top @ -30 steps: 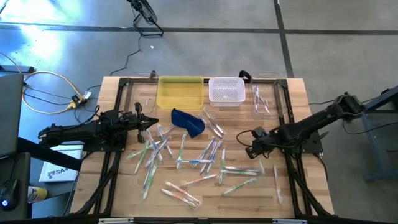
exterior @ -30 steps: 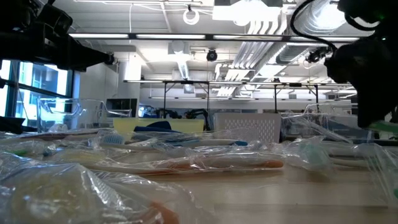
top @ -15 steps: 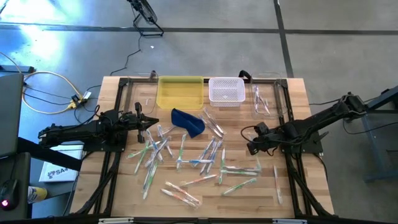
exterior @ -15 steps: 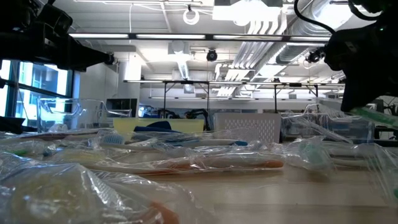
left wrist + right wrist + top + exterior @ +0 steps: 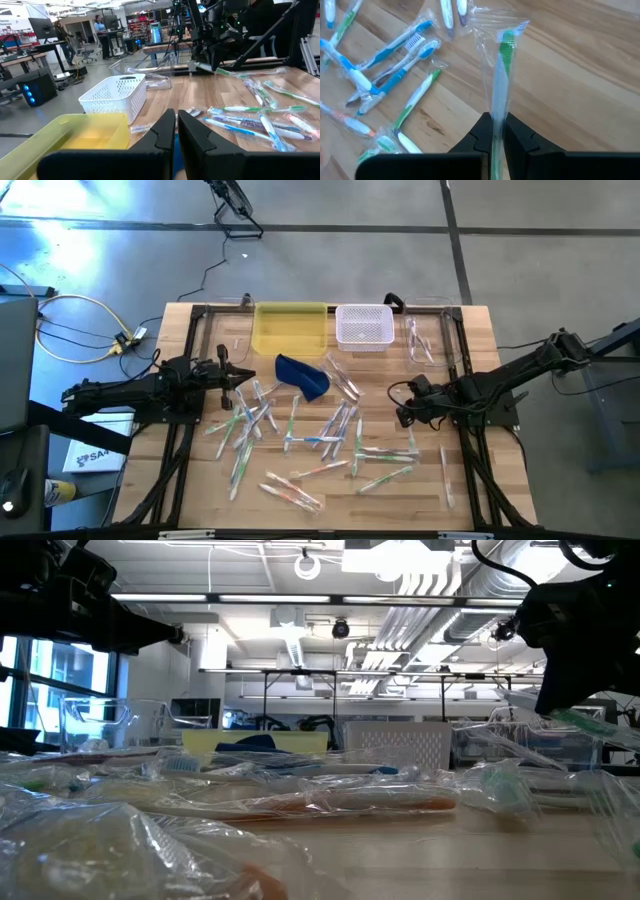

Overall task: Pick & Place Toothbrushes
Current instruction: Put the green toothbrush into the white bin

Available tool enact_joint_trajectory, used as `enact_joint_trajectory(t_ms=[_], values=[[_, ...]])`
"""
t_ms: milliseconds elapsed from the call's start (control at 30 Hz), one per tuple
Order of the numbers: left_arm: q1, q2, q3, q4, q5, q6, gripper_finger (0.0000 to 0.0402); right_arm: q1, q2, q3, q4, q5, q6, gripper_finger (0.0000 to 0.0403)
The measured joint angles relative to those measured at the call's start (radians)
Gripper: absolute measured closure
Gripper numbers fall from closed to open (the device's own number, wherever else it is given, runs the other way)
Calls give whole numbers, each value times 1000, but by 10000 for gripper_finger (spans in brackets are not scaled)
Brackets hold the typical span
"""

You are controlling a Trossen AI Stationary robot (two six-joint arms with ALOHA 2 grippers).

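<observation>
1. The right claw (image 5: 494, 134) is clenched on a green-accented wrapped toothbrush (image 5: 499, 80), lifted above the tabletop (image 5: 480, 340) toward its right edge.
2. The other toothbrushes (image 5: 300, 435) lie scattered across the tabletop's middle.
3. Likely light, stiff and slippery in crinkly film; grip mid-handle.
4. The left claw (image 5: 176, 131) waits clenched and empty near the left edge.
5. Only the right wrist view shows the grip plainly.

We see a wooden surface (image 5: 190, 350) strewn with wrapped toothbrushes (image 5: 320, 430) below the blue pouch (image 5: 303, 376); yellow tray (image 5: 290, 328) and white basket (image 5: 363, 326) above it.
</observation>
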State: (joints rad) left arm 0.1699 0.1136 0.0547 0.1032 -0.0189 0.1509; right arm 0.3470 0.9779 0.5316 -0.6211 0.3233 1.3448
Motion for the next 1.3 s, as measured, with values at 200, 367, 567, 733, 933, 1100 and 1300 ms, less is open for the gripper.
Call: enact_joint_trajectory(t_ms=[200, 367, 567, 733, 933, 1100, 1300], values=[[0, 0, 0, 0, 0, 0, 385, -26, 0, 0, 78, 21, -58, 386], [0, 0, 0, 0, 0, 0, 385, -82, 0, 0, 235, 19, -177, 386], [0, 0, 0, 0, 0, 0, 385, -167, 0, 0, 469, 19, -349, 386], [0, 0, 0, 0, 0, -8, 385, -255, 0, 0, 658, 19, -496, 386], [0, 0, 0, 0, 0, -27, 385, -353, 0, 0, 855, 17, -646, 386], [0, 0, 0, 0, 0, -28, 385, -403, 0, 0, 955, 14, -719, 386], [0, 0, 0, 0, 0, -28, 385, -446, 0, 0, 1001, -16, -747, 386]])
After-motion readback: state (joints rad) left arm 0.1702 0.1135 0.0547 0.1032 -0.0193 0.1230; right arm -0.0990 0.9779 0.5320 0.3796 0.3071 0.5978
